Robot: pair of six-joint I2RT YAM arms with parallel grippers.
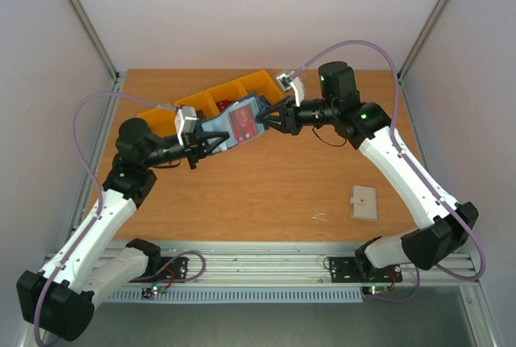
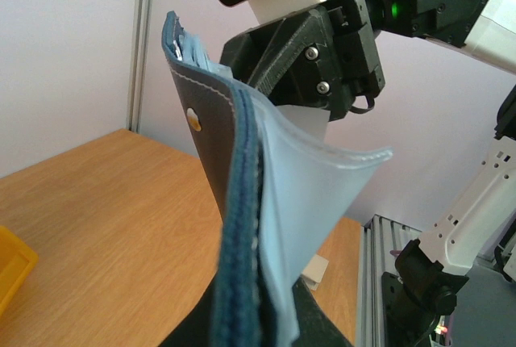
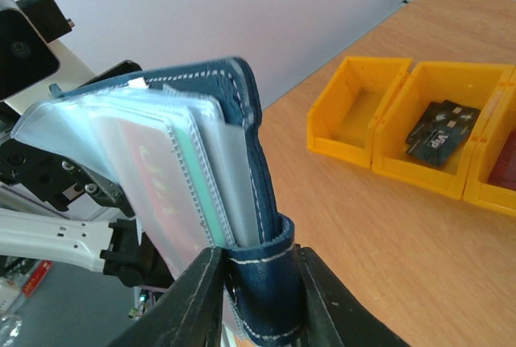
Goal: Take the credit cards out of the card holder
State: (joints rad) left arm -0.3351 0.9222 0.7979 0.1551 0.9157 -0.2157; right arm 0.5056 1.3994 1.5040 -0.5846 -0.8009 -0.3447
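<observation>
The card holder (image 1: 236,126), a navy wallet, hangs open in the air between both grippers, above the back of the table. A red credit card (image 1: 246,124) shows inside it. My left gripper (image 1: 201,142) is shut on the wallet's left end; in the left wrist view (image 2: 254,315) the navy cover and a light blue pocket (image 2: 310,194) run edge-on between the fingers. My right gripper (image 1: 271,117) is part open around the closing tab (image 3: 262,282). The right wrist view shows clear sleeves with a red card (image 3: 157,177) and a teal card edge (image 3: 193,173).
A row of yellow bins (image 1: 205,98) stands at the back, just behind the wallet. One bin (image 3: 419,177) holds dark cards (image 3: 439,131); a dark red thing (image 3: 506,165) lies in the bin beside it. A beige square pad (image 1: 364,202) lies at the front right.
</observation>
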